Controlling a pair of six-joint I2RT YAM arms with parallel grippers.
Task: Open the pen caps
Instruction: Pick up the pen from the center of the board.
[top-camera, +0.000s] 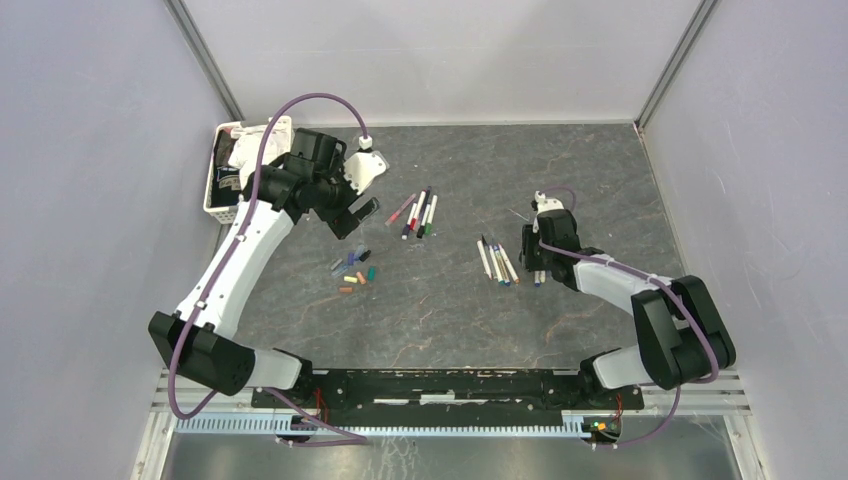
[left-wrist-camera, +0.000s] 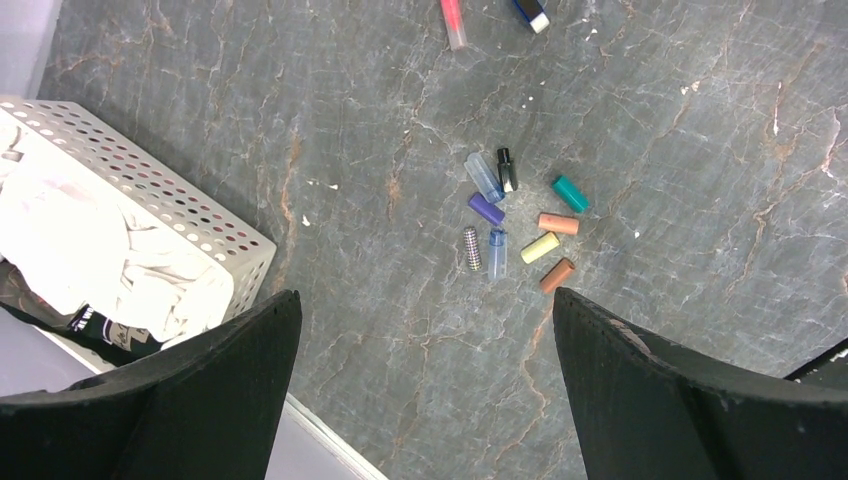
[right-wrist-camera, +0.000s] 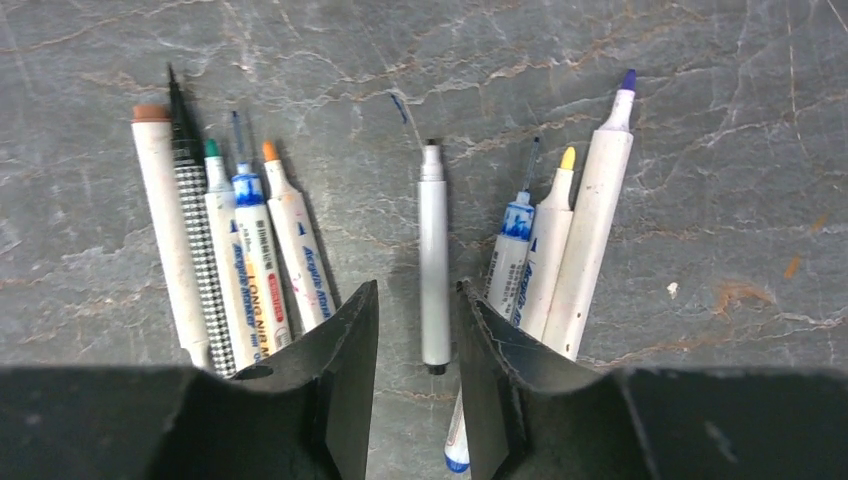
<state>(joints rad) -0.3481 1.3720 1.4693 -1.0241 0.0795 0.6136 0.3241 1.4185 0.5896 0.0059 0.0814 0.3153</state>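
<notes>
In the top view, the pen caps are lying loose in a small heap on the table, near the left gripper, which is hanging spread wide and holding nothing. Close to the right gripper the uncapped pens are resting in a row. We are judging the task as well advanced but not finished, because another bunch, the capped pens, seems to be keeping its coloured ends. At this size we are not managing to count them.

In the left wrist view, the pen caps are showing more clearly, about nine of them. The basket is being cut off at the left edge, and only two pen ends are entering at the top.

In the right wrist view, the right gripper is standing partly apart, with one bare-tipped pen lying between its fingers. A gap is showing on each side, so nothing is being pinched. The uncapped pens are lying on both sides. Their rear ends are hiding behind the fingers, and we are not able to tell if the brown end on the far left is a tip or a cap.
</notes>
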